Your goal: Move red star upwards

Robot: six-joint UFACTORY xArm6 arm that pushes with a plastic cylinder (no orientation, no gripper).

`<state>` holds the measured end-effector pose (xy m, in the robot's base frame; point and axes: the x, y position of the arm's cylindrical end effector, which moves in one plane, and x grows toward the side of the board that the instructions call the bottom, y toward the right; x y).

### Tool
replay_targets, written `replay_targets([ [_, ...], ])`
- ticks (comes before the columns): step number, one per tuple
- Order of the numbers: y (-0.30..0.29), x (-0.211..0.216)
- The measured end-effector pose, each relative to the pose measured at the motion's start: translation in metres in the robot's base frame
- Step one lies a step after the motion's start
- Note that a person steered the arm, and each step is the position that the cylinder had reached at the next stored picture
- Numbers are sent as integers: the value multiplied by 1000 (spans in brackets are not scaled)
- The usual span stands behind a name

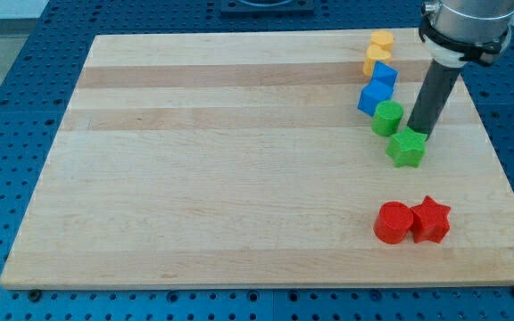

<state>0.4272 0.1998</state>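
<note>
My tip, a bare rod gripping nothing, touches the green star; near the bottom-right corner, the red star touches the red cylinder, which might get dragged along.

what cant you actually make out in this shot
- My tip: its very end sits behind the green star, so contact is unclear.
- Two yellow blocks overlap; shapes unclear.
- Arm above the rod: cut off by the view's top.
- Red star and red cylinder: touching or not is unclear.
</note>
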Motion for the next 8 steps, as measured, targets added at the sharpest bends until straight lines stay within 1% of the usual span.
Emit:
replay_targets([
  [1, 56, 0],
  [2, 100, 12],
  [3, 90, 65],
  [4, 87, 73],
  [5, 73, 73],
  [7, -28, 73],
  [8, -58, 73],
])
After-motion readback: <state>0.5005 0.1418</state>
